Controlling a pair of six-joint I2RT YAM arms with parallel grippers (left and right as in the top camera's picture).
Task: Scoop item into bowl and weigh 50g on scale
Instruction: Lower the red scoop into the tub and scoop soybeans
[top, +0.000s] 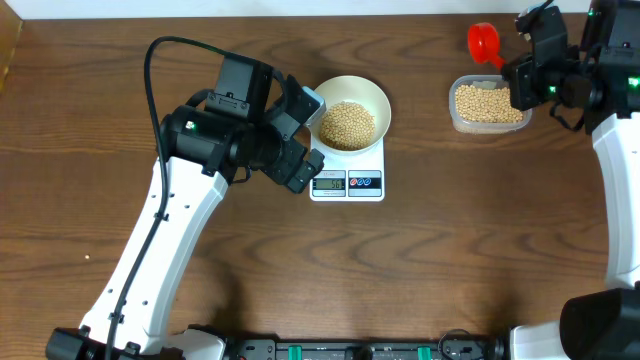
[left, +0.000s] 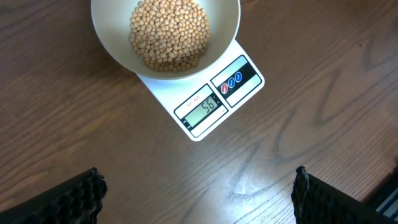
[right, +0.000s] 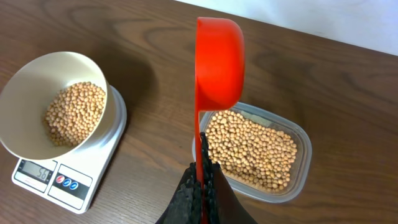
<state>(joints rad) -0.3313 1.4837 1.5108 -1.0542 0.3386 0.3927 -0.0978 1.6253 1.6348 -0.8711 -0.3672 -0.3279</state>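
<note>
The white bowl sits on the white scale at the table's middle, holding a heap of tan beans. In the left wrist view the bowl is on the scale, whose display reads 56. My left gripper is open and empty over bare table to the left of the scale. My right gripper is shut on the handle of a red scoop, held on edge above the clear tub of beans. The scoop shows at the far right in the overhead view.
The clear plastic tub with beans stands right of the scale, under the right arm. The left arm reaches across the table's left half. The table's far edge lies just behind the tub.
</note>
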